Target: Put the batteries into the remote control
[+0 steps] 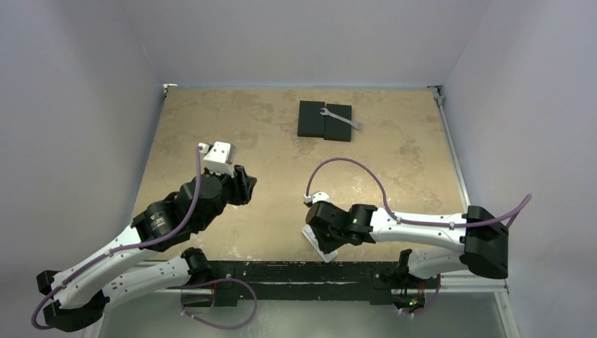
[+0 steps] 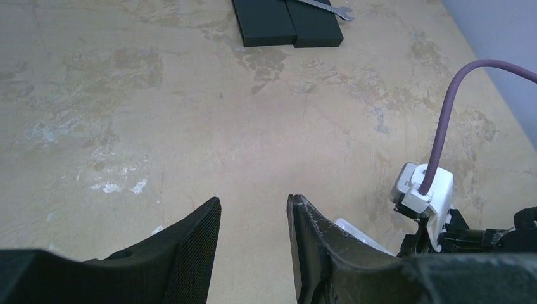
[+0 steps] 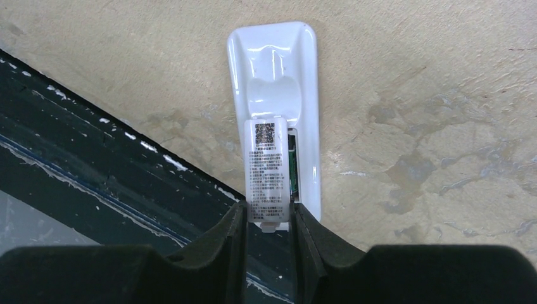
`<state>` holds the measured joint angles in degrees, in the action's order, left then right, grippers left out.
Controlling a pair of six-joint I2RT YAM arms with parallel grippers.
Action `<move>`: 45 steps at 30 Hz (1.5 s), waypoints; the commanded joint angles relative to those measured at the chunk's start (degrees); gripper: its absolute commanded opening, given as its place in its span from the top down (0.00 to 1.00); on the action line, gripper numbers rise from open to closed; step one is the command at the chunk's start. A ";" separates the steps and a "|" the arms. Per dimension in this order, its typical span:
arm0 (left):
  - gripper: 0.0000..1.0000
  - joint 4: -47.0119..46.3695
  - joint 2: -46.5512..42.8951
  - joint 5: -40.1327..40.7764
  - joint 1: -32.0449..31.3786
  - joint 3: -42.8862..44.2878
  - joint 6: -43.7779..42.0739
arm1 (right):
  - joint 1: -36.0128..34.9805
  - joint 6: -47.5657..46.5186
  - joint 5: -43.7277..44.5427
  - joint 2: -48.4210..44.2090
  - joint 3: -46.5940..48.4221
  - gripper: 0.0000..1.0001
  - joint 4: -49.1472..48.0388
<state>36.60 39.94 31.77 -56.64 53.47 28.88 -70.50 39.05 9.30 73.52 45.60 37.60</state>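
The white remote control [image 3: 272, 63] lies back up at the table's near edge. Its labelled battery cover [image 3: 266, 168] sits slightly askew over the recess, and a green strip shows in the gap beside it. My right gripper [image 3: 267, 212] is shut on the near end of the cover, one finger on each side. In the top view the right gripper [image 1: 325, 238] hides most of the remote [image 1: 317, 248]. My left gripper [image 1: 246, 184] is open and empty above bare table, and in the left wrist view [image 2: 253, 202] a corner of the remote [image 2: 356, 230] shows behind its right finger. No batteries are in view.
Two flat black blocks [image 1: 324, 120] lie at the far middle of the table with a silver wrench [image 1: 342, 118] across them. A dark metal rail [image 3: 95, 171] runs along the near table edge right beside the remote.
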 commanded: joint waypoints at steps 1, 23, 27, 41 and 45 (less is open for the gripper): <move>0.57 -0.22 -0.48 1.22 0.27 -0.39 -1.02 | -0.30 1.12 0.99 0.39 -0.35 0.81 -1.83; 0.57 -0.11 -0.39 1.46 0.24 -0.38 -0.94 | -0.86 3.49 0.98 -2.31 -3.40 0.81 -1.57; 0.57 -0.11 -0.39 1.50 0.30 -0.32 -0.93 | -0.98 3.58 0.98 -2.15 -3.44 0.81 -1.66; 0.57 -0.01 -0.47 1.64 0.33 -0.39 -0.98 | -1.66 4.49 1.14 -2.74 -3.98 0.81 -1.60; 0.57 -0.03 -0.48 1.57 0.38 -0.39 -0.94 | -1.75 4.89 1.46 -3.22 -4.07 0.81 -1.32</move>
<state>37.17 39.88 32.27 -56.64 53.45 28.86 -71.88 42.46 9.47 72.01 41.95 35.83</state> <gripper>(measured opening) 0.432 0.324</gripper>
